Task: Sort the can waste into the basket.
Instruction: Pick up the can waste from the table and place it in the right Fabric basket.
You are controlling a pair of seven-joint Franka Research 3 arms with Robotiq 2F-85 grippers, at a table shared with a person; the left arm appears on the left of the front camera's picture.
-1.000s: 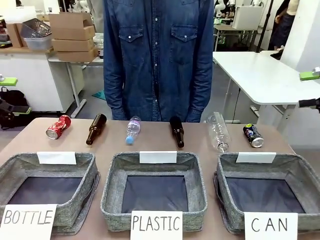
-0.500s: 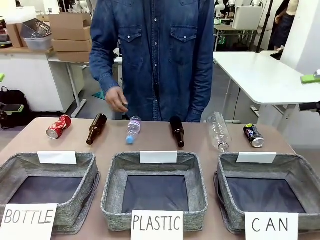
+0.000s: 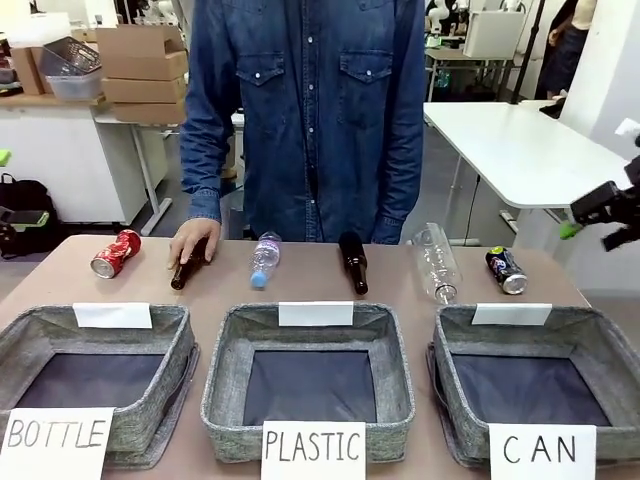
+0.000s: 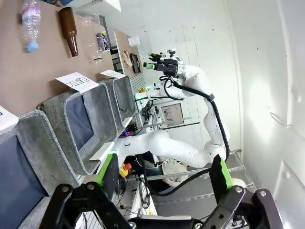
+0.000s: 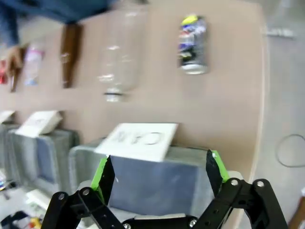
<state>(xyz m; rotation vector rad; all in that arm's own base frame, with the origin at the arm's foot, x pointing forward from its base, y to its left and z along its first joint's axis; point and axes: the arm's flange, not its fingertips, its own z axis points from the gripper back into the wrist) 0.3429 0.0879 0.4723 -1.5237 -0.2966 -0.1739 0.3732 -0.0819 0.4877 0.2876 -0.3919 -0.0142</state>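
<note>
- Assessing the black can (image 3: 507, 271): thin metal, probably light, stiff end to end but easy to dent across the wall. Its smooth printed skin may slip on the pads. It lies on its side, so I would take it mid-length, with the jaws square to its long axis.
- The red can (image 3: 115, 253) is crushed, so it is irregular and unlikely to roll. I would grip across the flattened waist, where the opposing faces look closest to parallel.
- Positions on the table (image 3: 400, 295), front view: the black can is at 2 o'clock, just beyond the CAN basket (image 3: 600, 345) at 4 o'clock. The red can is at 10 o'clock, well apart from that basket.
- The right gripper (image 5: 158, 164) has its fingers wide and empty, and hovers over the basket's card edge. The black can sits at 1 o'clock in its wrist view.
- The left gripper (image 4: 164, 164) also has wide fingers and holds nothing.
- Count: 2 cans, 2 brown bottles (image 3: 352, 262), 2 clear plastic bottles (image 3: 436, 262), 3 bins.
- The person's hand (image 3: 193, 240) rests on the brown bottle at 11 o'clock.
</note>
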